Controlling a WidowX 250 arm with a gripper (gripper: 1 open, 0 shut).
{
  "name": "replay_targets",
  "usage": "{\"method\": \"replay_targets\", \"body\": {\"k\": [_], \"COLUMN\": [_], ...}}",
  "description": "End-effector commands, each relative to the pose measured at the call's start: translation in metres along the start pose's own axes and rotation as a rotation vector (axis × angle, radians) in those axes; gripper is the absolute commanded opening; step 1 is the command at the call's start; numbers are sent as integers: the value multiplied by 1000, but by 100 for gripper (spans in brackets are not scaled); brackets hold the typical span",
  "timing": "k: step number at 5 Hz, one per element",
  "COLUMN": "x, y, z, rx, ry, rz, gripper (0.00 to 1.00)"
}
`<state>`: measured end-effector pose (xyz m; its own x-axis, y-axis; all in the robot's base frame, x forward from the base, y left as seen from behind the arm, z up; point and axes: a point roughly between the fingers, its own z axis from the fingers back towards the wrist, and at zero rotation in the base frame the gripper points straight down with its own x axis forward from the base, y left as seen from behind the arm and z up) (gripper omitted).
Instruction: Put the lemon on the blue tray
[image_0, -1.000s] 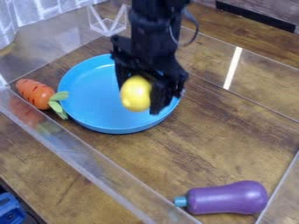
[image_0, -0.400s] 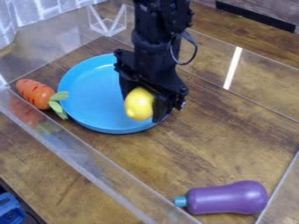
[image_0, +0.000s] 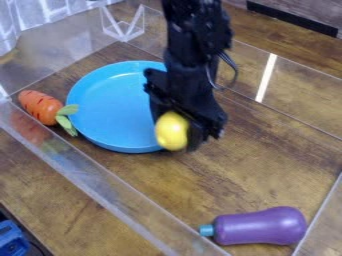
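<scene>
Since the earlier frame, the gripper (image_0: 175, 130) has carried the lemon (image_0: 171, 131) lower, toward the blue tray (image_0: 114, 105)'s near-right rim. Jaws clamp the lemon; the arm descends steeply from above. Carrot (image_0: 42, 105) left of tray, eggplant (image_0: 258, 226) well apart. No legible writing.

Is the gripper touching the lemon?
Touching: the camera view shows the gripper shut on the lemon, its dark fingers pressed against the fruit's sides.
</scene>
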<state>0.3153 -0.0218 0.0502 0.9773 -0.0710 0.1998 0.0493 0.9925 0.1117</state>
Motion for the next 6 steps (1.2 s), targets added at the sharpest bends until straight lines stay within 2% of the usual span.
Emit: {"method": "replay_targets", "body": {"k": [1,2,3,5,6], "x": [2,-2,-3,2,7], "y": [-8,-8,-2,7,18], "z": [2,-5,-4,9,2], "rx": [-22,-30,-28,-28,-11], "ry": [-59,-74,-81,-97,-100], "rz": [-68,-127,-130,-141,-89], "gripper": [0,0,0,0,0]}}
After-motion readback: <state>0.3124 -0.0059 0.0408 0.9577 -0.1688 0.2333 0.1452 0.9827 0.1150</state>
